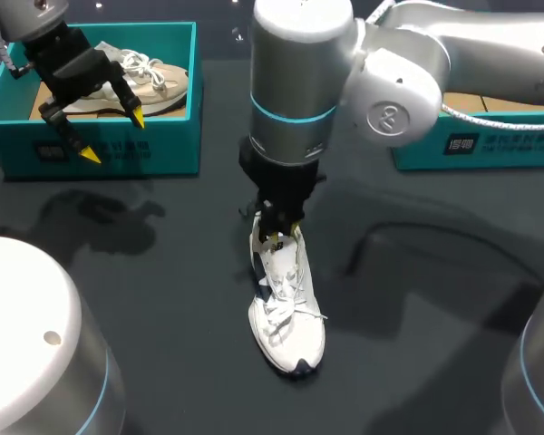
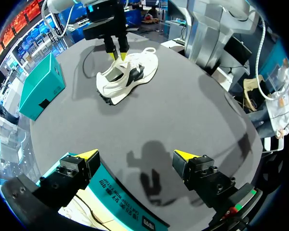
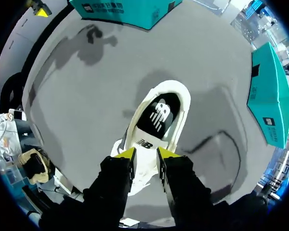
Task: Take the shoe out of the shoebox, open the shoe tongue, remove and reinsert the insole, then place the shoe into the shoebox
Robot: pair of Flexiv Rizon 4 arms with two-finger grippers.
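White shoe [image 1: 286, 313] upright on desk [image 1: 417, 299], well apart from shoebox [image 1: 168, 145]. Right gripper [image 1: 276, 237] nearly closed, pinching tongue [image 3: 144, 144]; insole [image 3: 160, 115] seated inside. Left gripper [image 1: 114, 135] spread above shoebox. Risk: pinch slips off tongue; pull drags or tips unrestrained shoe.

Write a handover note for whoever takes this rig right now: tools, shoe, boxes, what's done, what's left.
Left tool: open, empty, above the front wall of the left shoebox, which holds a beige shoe.
Right tool: shut on the tongue of the white shoe, which stands on the table between the boxes. Second shoebox at right.
Done: white shoe is out.
Insole lies inside the shoe; cannot tell whether it has been out.
Left: insole cycle if pending, then shoe into shoebox.
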